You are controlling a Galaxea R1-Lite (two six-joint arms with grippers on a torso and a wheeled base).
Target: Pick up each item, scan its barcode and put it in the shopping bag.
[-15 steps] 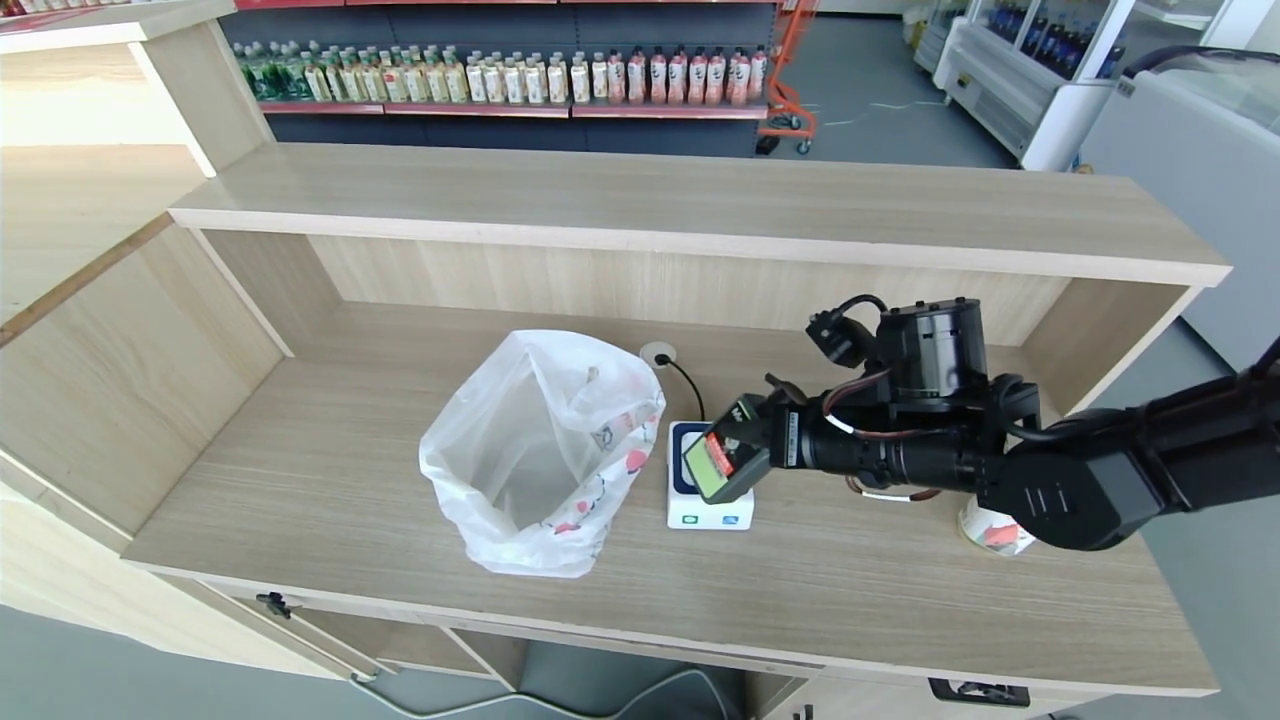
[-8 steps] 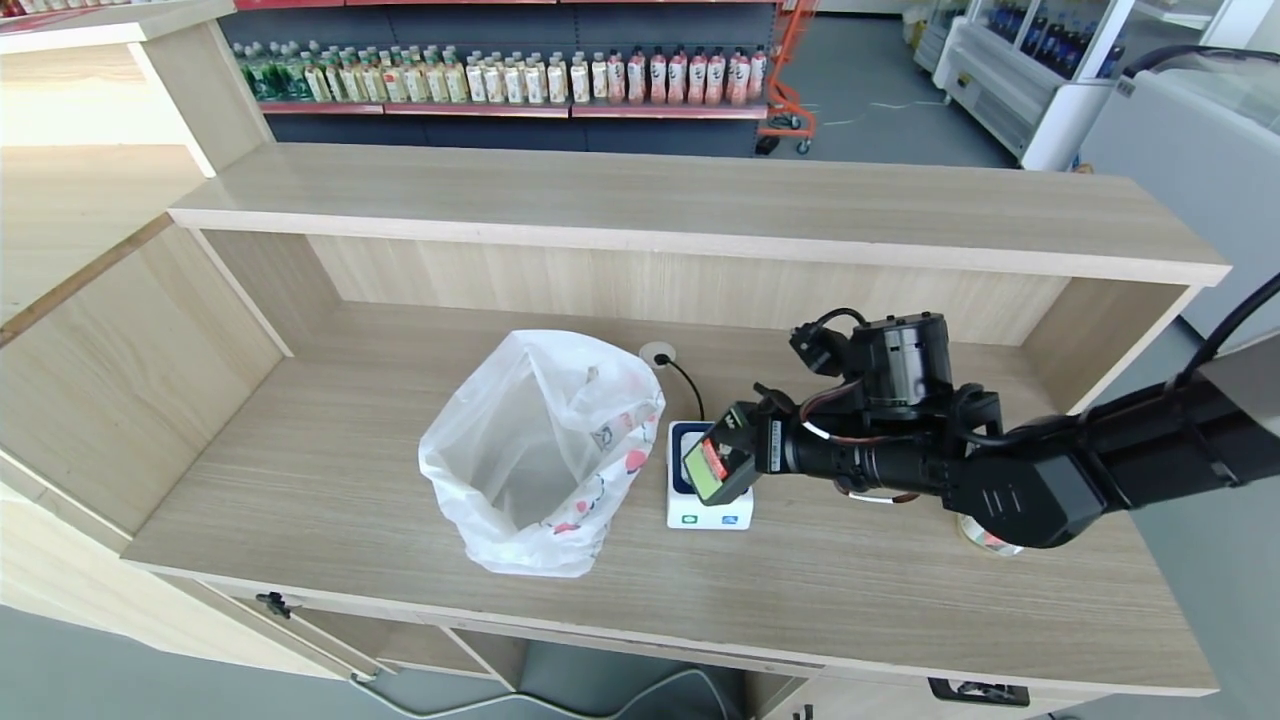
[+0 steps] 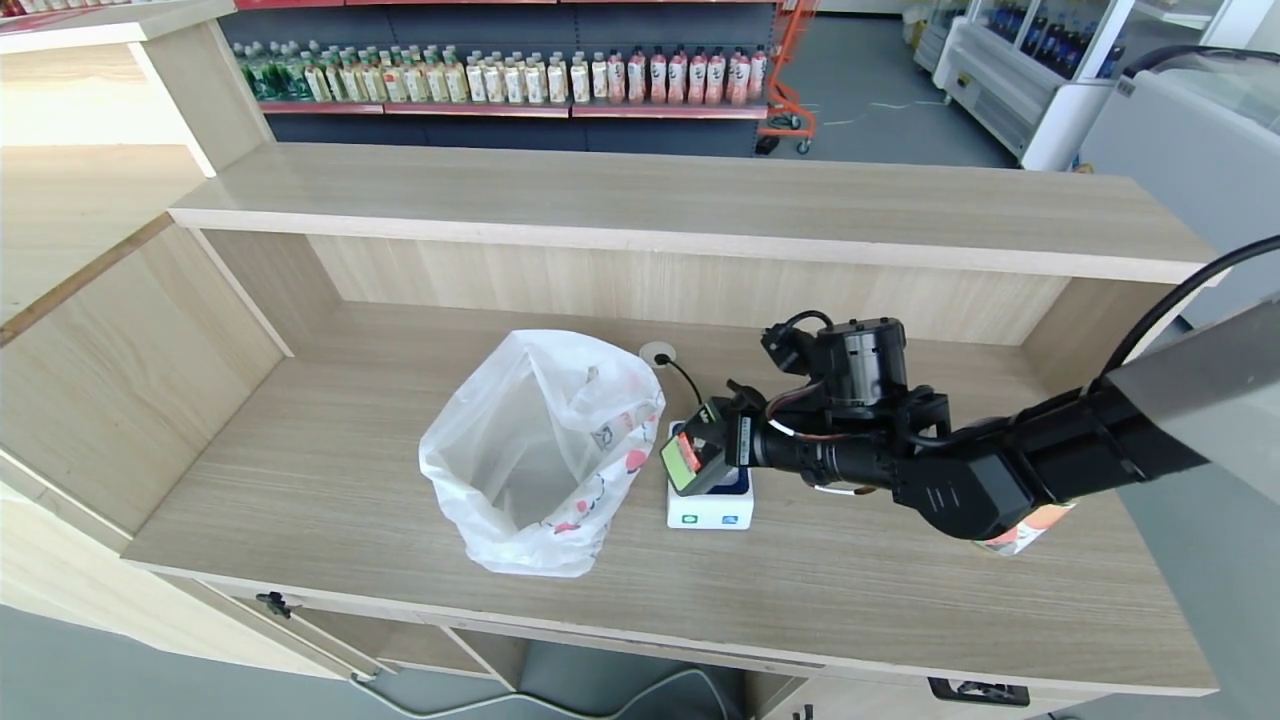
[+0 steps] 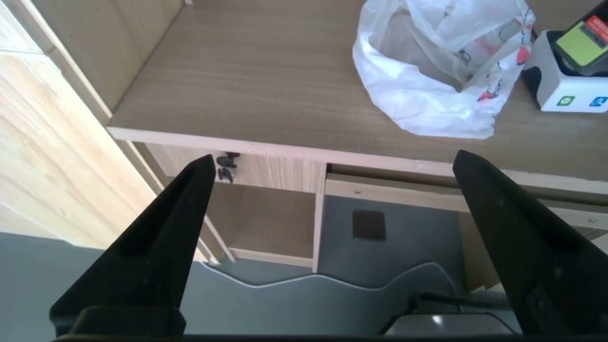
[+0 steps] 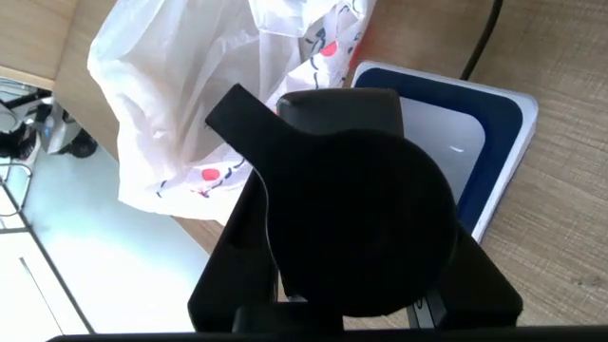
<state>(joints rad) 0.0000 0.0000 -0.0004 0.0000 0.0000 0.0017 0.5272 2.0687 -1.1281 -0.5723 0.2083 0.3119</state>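
Your right gripper [image 3: 703, 447], clamped on a small green-and-red pack [image 3: 684, 464] just above the scanner [image 3: 712, 510] beside the shopping bag [image 3: 540, 450], printed face tilted bagward, long axis unclear: colours in head view, dark silhouette in right wrist view; left gripper [image 4: 332, 237] spread wide.

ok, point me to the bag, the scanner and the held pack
bag [image 3: 545, 455], head view, inside wall below the mouth.
scanner [image 3: 712, 511], head view, white front face.
pack [image 3: 683, 462], head view, green-and-red face.
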